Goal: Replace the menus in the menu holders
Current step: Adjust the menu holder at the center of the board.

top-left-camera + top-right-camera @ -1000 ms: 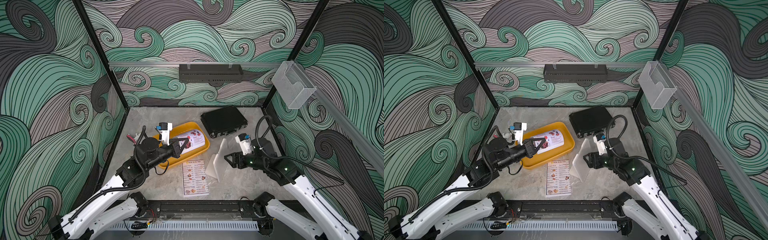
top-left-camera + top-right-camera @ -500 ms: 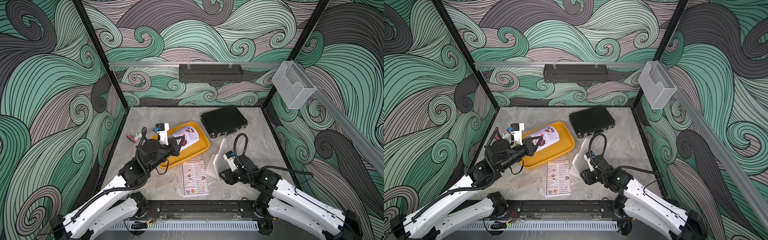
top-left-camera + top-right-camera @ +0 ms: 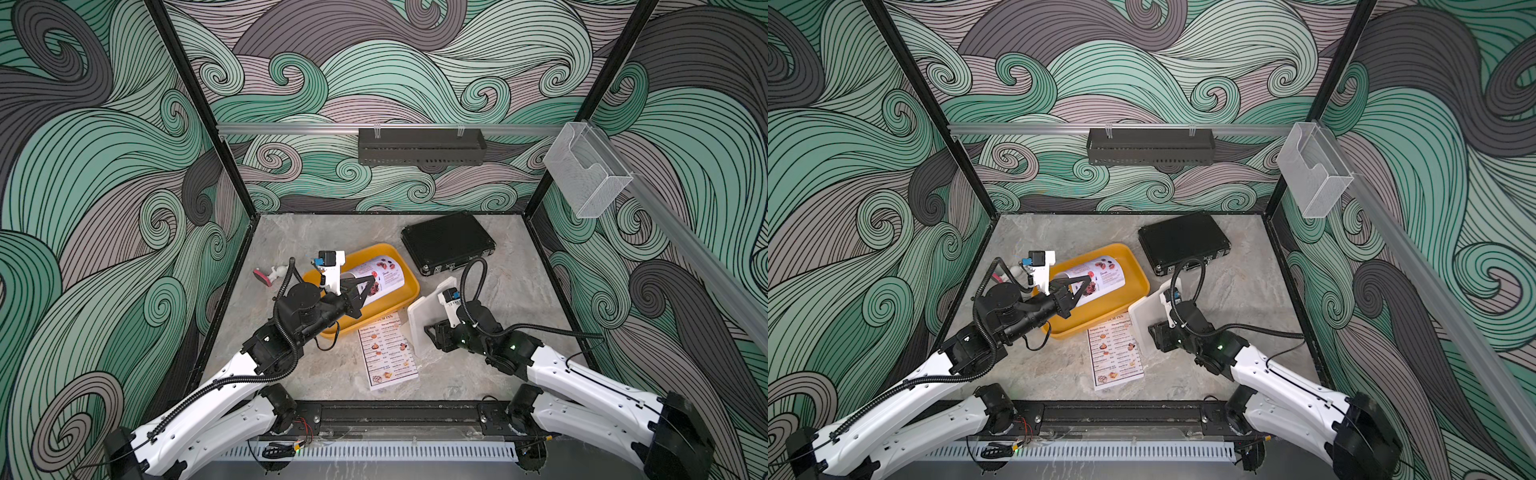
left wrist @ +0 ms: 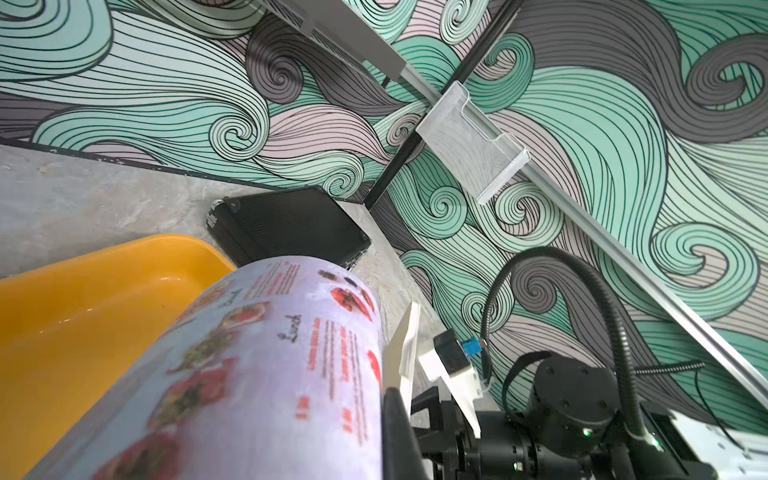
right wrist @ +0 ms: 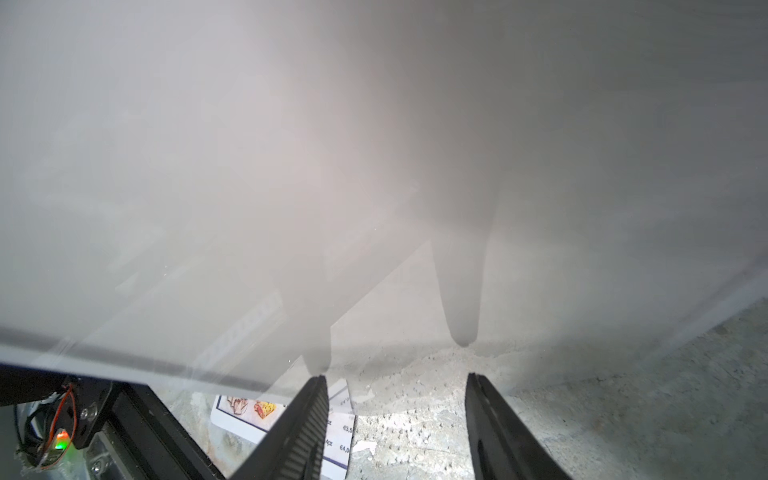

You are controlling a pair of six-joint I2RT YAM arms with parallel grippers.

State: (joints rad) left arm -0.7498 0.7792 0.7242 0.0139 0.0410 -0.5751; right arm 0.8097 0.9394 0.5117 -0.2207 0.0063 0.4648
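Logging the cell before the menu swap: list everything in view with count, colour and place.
table: 1, grey marbled
yellow tray: 1, yellow, table centre
SPECIAL MENU sheet: 1, pale pink, red print, curled over the yellow tray
DIM SUM INN sheet: 1, white, black border, flat on the table front
menu holder: 1, milky white, standing beside the flat sheet
case: 1, black, table back right
wall rack: 1, black, back wall
clear box: 1, clear, right wall
small item: 1, red and white, table left edge, unidentifiable
left gripper: 1, black, shut on the SPECIAL MENU sheet
right gripper: 1, black, jaws apart at the menu holder
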